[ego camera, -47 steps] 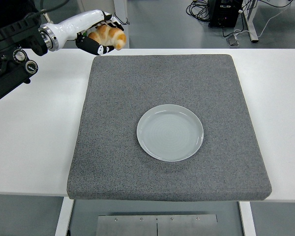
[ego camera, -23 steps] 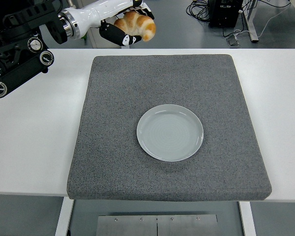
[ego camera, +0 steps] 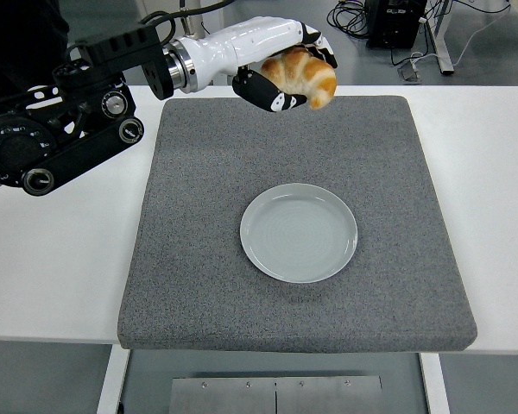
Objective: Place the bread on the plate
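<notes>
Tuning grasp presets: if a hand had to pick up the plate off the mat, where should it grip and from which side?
Probably the rim. The plate lies flat on the grey mat, shallow with a slightly raised edge, so pinch the near rim from the table's near side. The left hand is busy holding the bread.

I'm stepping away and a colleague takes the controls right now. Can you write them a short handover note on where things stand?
Left hand: shut on the croissant, held in the air above the far edge of the grey mat.
Right hand: not in view.
Plate: empty, sitting near the middle of the mat, nearer to the robot than the croissant.
Done: croissant picked up and brought over the mat.
Left: carry it over the plate, lower it, release it, and draw the hand back.
</notes>
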Motion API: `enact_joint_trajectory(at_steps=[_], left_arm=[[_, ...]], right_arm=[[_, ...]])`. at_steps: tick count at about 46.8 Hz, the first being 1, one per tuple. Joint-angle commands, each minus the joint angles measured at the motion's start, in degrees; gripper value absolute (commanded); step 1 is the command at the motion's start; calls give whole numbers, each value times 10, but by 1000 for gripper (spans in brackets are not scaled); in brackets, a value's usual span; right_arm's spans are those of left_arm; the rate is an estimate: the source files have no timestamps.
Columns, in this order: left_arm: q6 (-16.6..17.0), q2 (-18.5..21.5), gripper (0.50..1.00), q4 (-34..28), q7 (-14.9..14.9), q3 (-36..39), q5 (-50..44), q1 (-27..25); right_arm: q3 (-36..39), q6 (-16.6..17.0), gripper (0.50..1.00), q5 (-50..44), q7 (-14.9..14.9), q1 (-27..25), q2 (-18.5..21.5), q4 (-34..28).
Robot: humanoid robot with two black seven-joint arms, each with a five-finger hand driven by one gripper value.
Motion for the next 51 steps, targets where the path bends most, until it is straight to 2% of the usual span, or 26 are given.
enact_joint_trajectory(at_steps=[1, 32, 51], left_arm=[[0, -6, 608, 0, 0, 3, 2, 1], [1, -41, 608, -4, -4, 28, 53, 39], [6, -45, 607, -4, -17, 45, 78, 74]], right_arm=[[0, 0, 1000, 0, 0, 0, 0, 0], [0, 0, 1000, 0, 0, 0, 0, 0], [0, 0, 1000, 0, 0, 0, 0, 0]])
